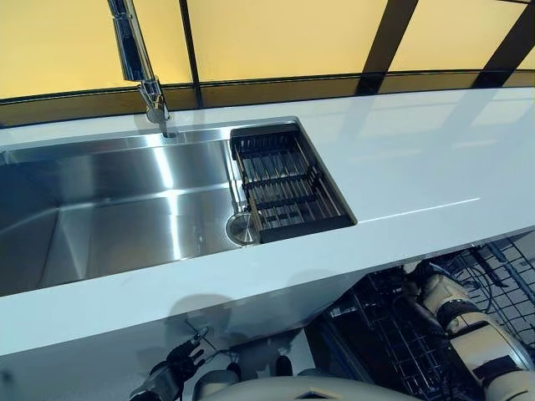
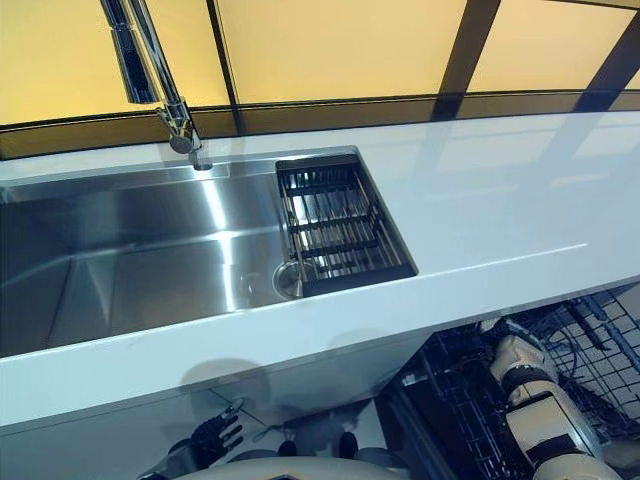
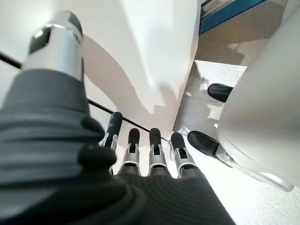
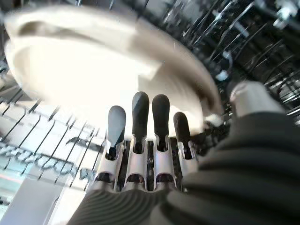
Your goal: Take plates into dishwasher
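A cream plate (image 4: 98, 70) is at my right hand (image 4: 145, 126): the fingers are in front of it and the thumb (image 4: 251, 98) is clear of its rim, not pinching it. The plate is down among the dark wires of the dishwasher rack (image 4: 51, 136). In the eye views the right arm reaches under the counter edge into the rack (image 1: 389, 338), and the plate is hidden there. My left hand (image 1: 180, 363) hangs low in front of the white cabinet, with its fingers (image 3: 140, 145) straight and holding nothing.
A white counter (image 1: 418, 159) runs across above the dishwasher. A steel sink (image 1: 109, 209) with a tall faucet (image 1: 138, 58) is set into it. A black drain basket (image 1: 284, 184) sits at the sink's right end.
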Motion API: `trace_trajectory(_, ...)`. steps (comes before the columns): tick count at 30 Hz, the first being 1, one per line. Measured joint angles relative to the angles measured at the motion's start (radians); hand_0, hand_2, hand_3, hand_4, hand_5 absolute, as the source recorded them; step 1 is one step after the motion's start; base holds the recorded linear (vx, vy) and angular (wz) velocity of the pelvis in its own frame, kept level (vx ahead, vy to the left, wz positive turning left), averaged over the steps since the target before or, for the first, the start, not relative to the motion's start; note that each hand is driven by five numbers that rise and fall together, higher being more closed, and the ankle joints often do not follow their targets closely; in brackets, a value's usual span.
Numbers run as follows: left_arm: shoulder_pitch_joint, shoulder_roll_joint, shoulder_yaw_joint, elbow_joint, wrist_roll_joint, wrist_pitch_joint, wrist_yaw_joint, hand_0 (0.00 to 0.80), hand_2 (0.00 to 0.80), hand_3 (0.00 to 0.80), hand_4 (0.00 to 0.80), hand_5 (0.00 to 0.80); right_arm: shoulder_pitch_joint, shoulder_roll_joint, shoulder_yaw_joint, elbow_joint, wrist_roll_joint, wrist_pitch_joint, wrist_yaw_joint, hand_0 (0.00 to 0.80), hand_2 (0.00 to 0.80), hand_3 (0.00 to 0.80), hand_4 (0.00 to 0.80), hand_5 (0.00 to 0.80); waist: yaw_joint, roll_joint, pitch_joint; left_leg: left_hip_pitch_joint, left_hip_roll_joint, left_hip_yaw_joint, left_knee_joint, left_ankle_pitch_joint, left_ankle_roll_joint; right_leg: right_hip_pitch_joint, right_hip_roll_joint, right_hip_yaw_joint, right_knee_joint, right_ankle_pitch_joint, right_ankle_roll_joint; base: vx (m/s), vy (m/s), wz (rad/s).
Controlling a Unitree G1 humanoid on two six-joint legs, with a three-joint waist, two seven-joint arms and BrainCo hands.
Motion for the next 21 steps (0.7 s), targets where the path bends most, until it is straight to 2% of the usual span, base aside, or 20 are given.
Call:
trace_trajectory(13, 0.000, 0.000, 0.000, 0.001, 0.000, 0.000, -0.004, 0.000, 0.000, 0.000, 0.000, 0.000, -0.008, -0.018, -0.012, -0.002, 0.101, -0.022, -0.012, 0.000, 0.000, 0.000, 0.000, 0.000, -0.003, 0.008, 0.005, 0.009, 0.000, 0.001, 0.000, 0.001, -0.001, 0.008, 0.000, 0.002, 0.000, 0.000, 0.000, 0.000, 0.000, 0.00)
trace_trajectory(21, 0.006, 0.001, 0.042, 0.005, -0.022, 0.003, -0.002, 0.000, 0.000, 0.000, 0.000, 0.000, 0.010, -0.158, -0.118, -0.083, 0.188, -0.091, -0.006, 0.000, 0.000, 0.000, 0.000, 0.000, -0.010, -0.001, 0.010, 0.004, -0.001, 0.025, 0.000, 0.000, -0.001, -0.008, 0.003, 0.029, 0.001, 0.003, 0.004, -0.020, 0.033, -0.07)
